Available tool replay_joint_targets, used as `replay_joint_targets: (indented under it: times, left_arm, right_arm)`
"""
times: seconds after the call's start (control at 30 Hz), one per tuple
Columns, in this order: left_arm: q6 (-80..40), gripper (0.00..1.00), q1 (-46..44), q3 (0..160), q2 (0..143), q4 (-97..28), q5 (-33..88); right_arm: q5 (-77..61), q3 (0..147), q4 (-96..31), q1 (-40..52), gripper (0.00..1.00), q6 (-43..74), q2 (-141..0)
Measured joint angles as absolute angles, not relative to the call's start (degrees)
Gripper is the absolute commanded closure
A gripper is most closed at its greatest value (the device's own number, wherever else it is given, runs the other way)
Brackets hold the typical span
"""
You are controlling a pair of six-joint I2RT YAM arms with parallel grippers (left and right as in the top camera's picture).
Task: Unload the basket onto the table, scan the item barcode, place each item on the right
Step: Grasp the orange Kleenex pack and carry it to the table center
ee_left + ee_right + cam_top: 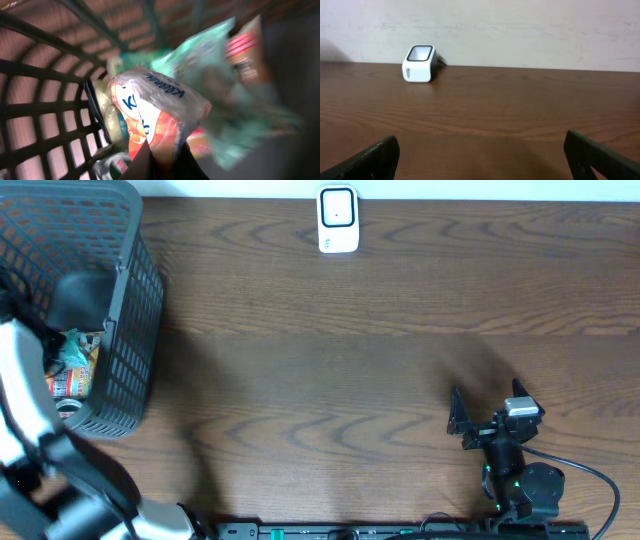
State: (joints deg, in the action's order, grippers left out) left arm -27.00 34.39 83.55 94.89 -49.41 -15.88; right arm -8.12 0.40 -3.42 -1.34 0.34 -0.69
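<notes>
Left gripper (162,161) is clamped on a Kleenex pack (160,107) inside the basket (130,330) at far left; right gripper (480,150) sits wide open. Lifting the pack to the far-centre scanner (338,220) remains.

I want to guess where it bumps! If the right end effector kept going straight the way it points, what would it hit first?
Probably nothing soon: the open right end effector faces bare table, then the pale wall. The white scanner sits off to its left, so it would likely miss it.
</notes>
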Motion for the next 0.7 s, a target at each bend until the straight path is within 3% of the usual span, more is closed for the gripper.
replay_joint_targets:
  times: [0.43, 0.7]
  left_arm:
    - [-33.6, 0.92, 33.6, 83.6, 66.1, -38.4, 3.1]
    - [-36.9, 0.93, 17.7, 83.6, 62.9, -30.5, 17.0]
  right_arm:
    - [-8.1, 0.4, -3.4, -1.3, 0.01, 0.3, -0.7]
    - [-8.1, 0.4, -3.4, -1.3, 0.01, 0.3, -0.7]
